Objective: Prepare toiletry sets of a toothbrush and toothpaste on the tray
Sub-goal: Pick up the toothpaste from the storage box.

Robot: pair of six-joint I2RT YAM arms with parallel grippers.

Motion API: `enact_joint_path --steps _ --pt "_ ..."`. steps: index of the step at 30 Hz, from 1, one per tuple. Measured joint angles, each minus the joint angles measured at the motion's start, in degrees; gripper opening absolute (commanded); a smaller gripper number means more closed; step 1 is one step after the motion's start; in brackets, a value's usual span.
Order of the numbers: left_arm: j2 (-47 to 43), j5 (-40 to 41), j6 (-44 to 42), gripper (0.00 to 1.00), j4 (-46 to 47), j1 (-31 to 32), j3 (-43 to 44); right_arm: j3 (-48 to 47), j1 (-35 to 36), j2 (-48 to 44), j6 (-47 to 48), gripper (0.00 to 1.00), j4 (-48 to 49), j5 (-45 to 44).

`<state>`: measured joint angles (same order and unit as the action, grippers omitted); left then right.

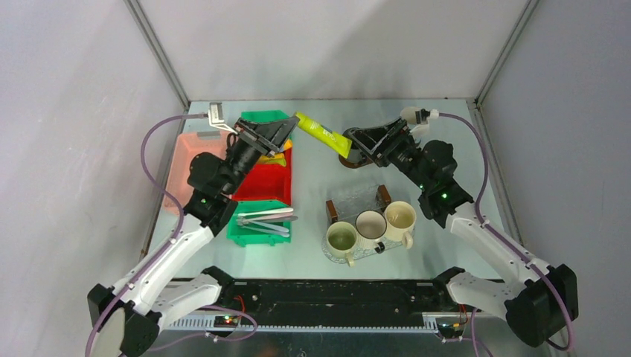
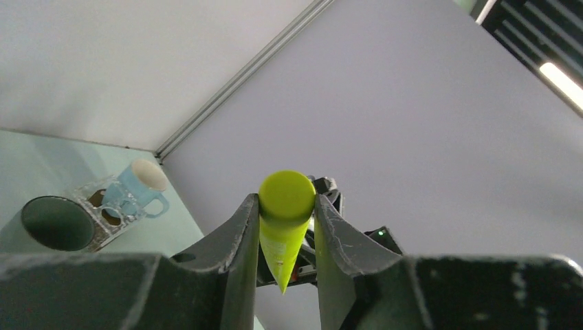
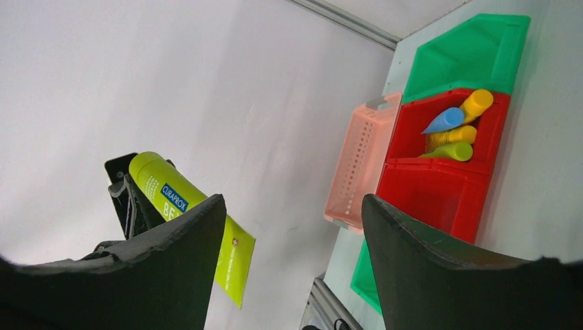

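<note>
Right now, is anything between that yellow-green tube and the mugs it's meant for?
Nothing visible blocks the way. The left gripper holds the tube in the air by its cap end, and the mugs on the tray stand open-mouthed. The open right gripper is close to the tube's flat end.

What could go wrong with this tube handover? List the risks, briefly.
1. The left gripper pinches the yellow-green tube near its cap only, in mid-air; it might pivot or slip.
2. In the right wrist view the tube sits beside one finger of the open right gripper, not between the two; closing now would probably miss or knock it.
</note>
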<state>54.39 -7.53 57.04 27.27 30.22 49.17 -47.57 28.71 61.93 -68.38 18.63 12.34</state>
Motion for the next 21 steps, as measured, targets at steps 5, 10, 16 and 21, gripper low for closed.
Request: enact_joint_path --steps 5,10,16,21 --pt "0.8 0.5 3.0 0.00 2.3 0.0 0.0 0.0 0.1 1.8 -0.2 0.72 4.1 2.8" --pt "1.3 2.3 7.6 0.00 3.7 0.0 -1.8 0.0 0.3 3.6 -0.4 0.73 7.8 6.6" --pt "1.6 4.6 12.6 0.00 3.8 0.0 -4.4 0.4 0.3 2.8 0.8 0.75 7.9 6.9" --pt "1.9 5.8 15.5 0.00 5.5 0.0 -6.1 2.4 -0.2 -0.3 1.4 0.76 6.8 5.3"
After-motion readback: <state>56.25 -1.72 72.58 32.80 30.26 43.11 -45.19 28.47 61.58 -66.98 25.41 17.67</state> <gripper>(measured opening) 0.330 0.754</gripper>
